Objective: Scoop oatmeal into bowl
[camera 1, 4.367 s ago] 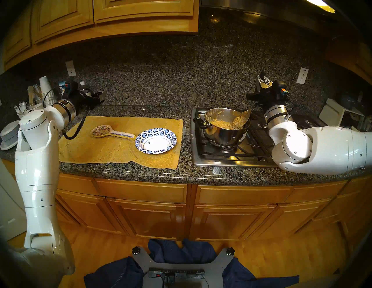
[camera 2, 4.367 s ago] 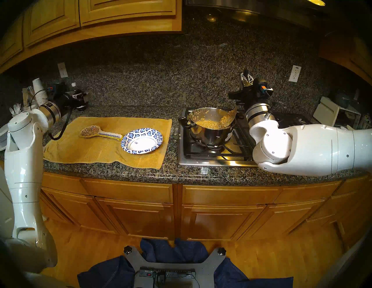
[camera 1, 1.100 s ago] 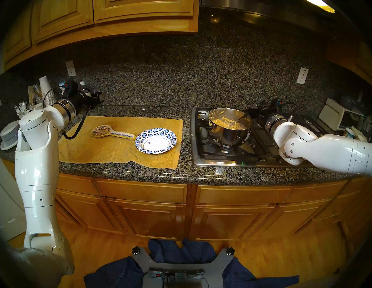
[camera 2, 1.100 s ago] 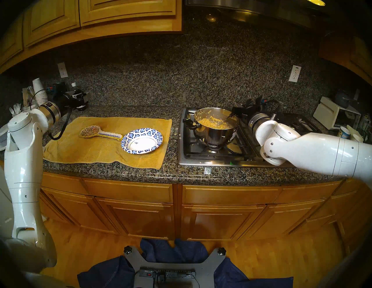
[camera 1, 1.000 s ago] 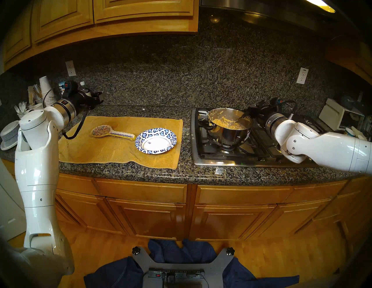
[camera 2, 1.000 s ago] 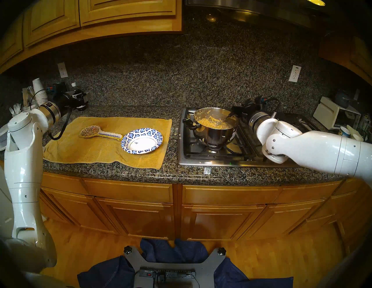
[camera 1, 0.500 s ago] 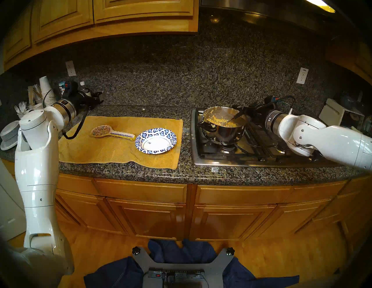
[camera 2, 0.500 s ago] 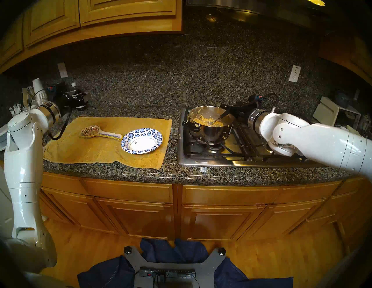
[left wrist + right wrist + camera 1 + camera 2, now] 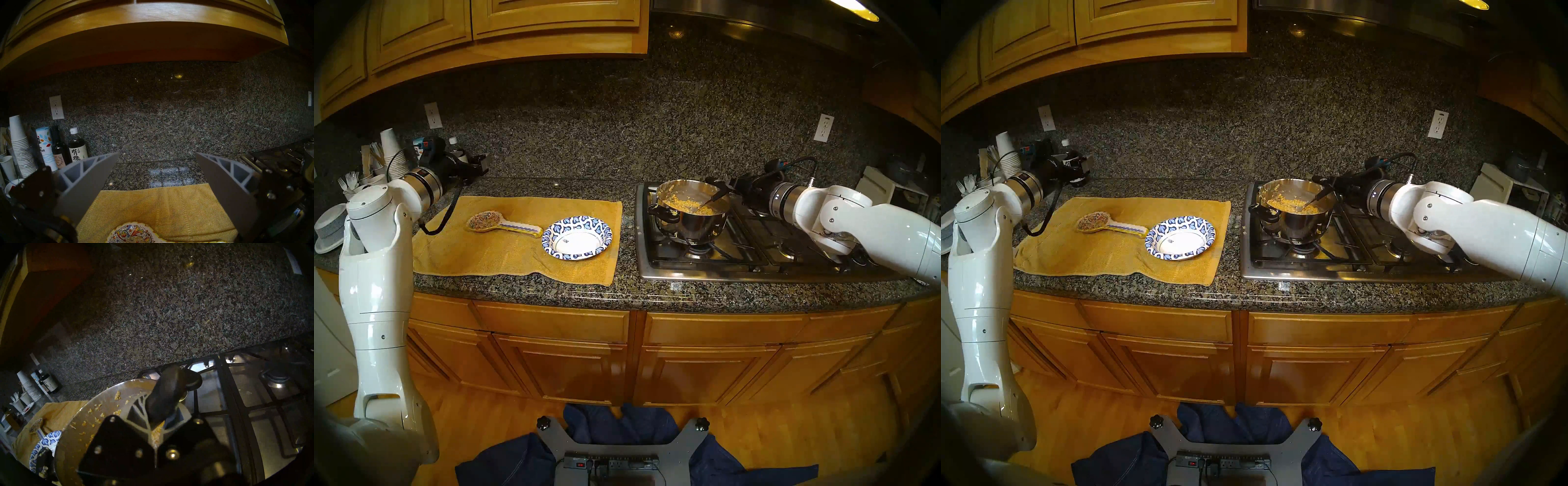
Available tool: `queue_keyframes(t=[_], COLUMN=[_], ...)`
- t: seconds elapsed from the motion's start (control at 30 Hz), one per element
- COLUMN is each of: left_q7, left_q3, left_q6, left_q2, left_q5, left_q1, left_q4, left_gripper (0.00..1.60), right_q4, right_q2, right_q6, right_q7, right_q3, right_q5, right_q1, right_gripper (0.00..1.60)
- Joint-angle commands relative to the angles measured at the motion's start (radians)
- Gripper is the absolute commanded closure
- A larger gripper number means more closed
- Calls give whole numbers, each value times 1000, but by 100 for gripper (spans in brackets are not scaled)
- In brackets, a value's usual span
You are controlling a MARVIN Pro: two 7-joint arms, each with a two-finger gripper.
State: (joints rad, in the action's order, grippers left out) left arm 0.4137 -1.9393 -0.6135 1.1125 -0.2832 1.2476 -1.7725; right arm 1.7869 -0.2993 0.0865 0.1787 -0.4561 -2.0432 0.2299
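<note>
Head views show the left gripper point(image 9: 480, 163) level at the bench's far left, its jaws spread wide and empty. Bowl point(image 9: 577, 237) lies on the yellow towel point(image 9: 504, 251), between both arms. Right gripper point(image 9: 726, 186) clamps the ladle point(image 9: 709, 200), dipped into oatmeal point(image 9: 683, 205) in the pot point(image 9: 694, 224), right of the bowl.

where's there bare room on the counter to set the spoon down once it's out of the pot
Bare yellow towel lies in front of the painted spoon rest, left of the paper bowl. Bare granite counter runs behind the towel to the backsplash. Crowded: the far left corner with the cup stack and bottles, and the stove around the pot.
</note>
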Motion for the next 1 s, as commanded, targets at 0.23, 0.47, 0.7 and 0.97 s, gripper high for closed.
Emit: queue_keyframes(t=[0.23,0.47,0.7,0.97], left_q7=[2,1,1,0], left_q3=[-3,-2,-2,-2], left_q6=[15,15,15,14], left_q2=[-8,-9,-9,-10], left_q5=[-4,-5,-5,-6], left_q1=[-32,-31,-31,-30], left_q4=[-28,-28,-28,-28], left_gripper=[0,0,0,0], right_q4=[-13,-2,7,-12], right_q2=[14,-4,-26,-22], right_q6=[21,40,55,58], right_q7=[-8,-13,-17,-12], right_q3=[77,91,105,135], right_q5=[-160,-282,-377,-428], right_q1=[48,40,43,75], right_gripper=[160,160,160,160])
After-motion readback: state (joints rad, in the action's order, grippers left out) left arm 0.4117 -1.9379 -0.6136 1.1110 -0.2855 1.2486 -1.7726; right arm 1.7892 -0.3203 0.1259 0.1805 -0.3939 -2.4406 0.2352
